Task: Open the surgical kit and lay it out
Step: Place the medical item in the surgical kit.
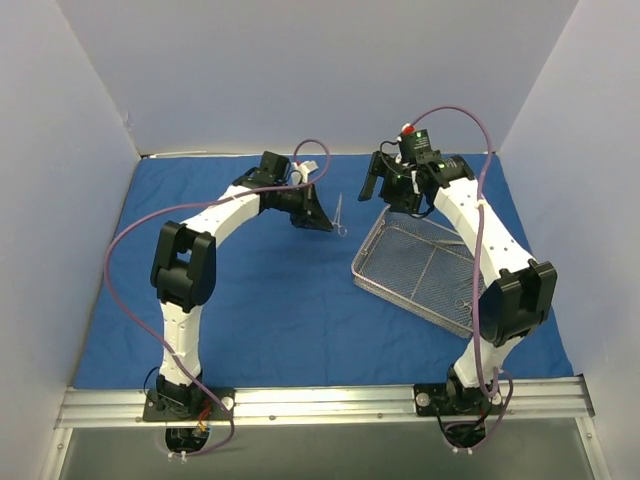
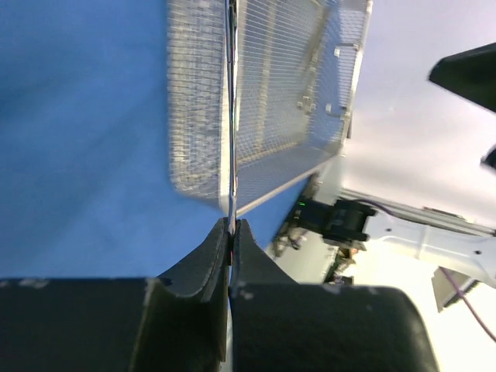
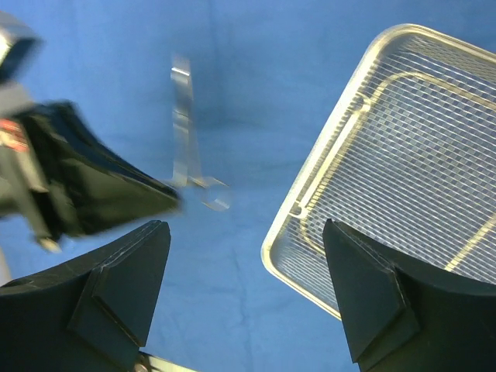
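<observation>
Left end effector (image 1: 322, 218): clenched on a thin metal scissor-handled instrument (image 1: 340, 214), with its fingers (image 2: 208, 260) pressed together on the metal near the ring handles.

Instrument: stuck out straight ahead of the left fingertips and showed only as a thin edge-on line in the left wrist view. The ring handles sat nearest the fingertips.

Right end effector (image 3: 244, 291): released, with its fingers (image 3: 124, 287) spread wide and nothing between them, hovering over the cloth.

Wire-mesh tray (image 1: 425, 270): lay below the right end effector and off to one side, with one corner just beside one of its fingers. From the left end effector it lay ahead, beyond the instrument.

Blue cloth wrap (image 1: 260, 300): lay spread flat under both end effectors and under the tray.

Between the end effectors: the two were near each other but apart — the held instrument stood in the gap.
</observation>
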Available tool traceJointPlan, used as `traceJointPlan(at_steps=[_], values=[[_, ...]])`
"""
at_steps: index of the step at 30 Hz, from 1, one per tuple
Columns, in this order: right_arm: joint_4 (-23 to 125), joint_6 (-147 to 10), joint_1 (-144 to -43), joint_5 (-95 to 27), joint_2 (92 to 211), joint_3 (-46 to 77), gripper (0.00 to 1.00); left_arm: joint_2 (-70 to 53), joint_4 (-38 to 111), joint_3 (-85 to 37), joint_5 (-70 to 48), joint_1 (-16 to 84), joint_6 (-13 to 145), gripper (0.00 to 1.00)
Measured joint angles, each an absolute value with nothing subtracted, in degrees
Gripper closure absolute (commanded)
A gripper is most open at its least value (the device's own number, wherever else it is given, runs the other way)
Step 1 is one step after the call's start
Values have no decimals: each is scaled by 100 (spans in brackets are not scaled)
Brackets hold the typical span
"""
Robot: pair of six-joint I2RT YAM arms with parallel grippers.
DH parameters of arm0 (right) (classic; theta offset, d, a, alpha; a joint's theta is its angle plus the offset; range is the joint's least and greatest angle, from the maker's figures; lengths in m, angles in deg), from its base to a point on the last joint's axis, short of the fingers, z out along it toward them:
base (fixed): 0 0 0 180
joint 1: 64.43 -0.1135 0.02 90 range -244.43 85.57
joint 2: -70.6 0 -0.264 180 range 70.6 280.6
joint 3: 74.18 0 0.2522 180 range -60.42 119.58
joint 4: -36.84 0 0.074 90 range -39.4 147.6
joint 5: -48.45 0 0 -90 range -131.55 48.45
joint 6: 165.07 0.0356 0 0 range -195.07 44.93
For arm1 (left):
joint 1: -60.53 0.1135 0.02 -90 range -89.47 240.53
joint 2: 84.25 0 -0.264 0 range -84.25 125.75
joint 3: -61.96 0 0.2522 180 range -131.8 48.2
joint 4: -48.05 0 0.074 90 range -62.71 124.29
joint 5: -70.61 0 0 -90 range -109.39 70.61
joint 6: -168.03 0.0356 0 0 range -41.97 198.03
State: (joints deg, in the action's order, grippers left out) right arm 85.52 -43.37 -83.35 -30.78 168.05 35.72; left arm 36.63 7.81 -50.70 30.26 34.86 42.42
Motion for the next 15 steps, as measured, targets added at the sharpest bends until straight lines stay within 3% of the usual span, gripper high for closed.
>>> traceJointPlan(at_steps=[15], values=[[9068, -5001, -6877, -3035, 16075, 2750, 18, 5079, -747, -6416, 2893, 4806, 6244, 98]])
